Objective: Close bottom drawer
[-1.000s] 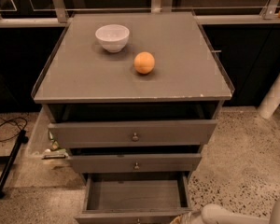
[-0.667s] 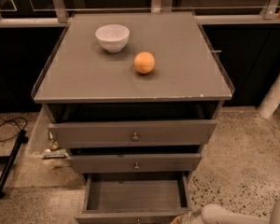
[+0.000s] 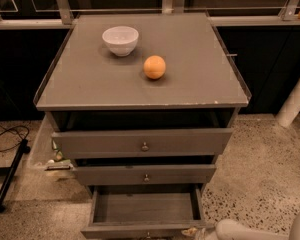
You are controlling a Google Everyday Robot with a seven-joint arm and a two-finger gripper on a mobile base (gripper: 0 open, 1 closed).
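Note:
The grey chest [image 3: 140, 84] stands in the middle of the view. Its bottom drawer [image 3: 145, 207] is pulled out, and its plain grey inside shows, with nothing in it. The drawer's front [image 3: 135, 230] lies at the lower edge of the view, and its knob is barely visible there. My gripper [image 3: 194, 231] is at the right end of that front, touching or very close to it. My white arm [image 3: 240, 230] comes in from the lower right corner.
The top drawer [image 3: 142, 143] and middle drawer [image 3: 145, 174] stick out a little. A white bowl [image 3: 120, 39] and an orange [image 3: 154, 67] sit on the chest's top. A black stand and cable [image 3: 9, 170] lie on the floor at left. A white post [image 3: 295, 101] stands at right.

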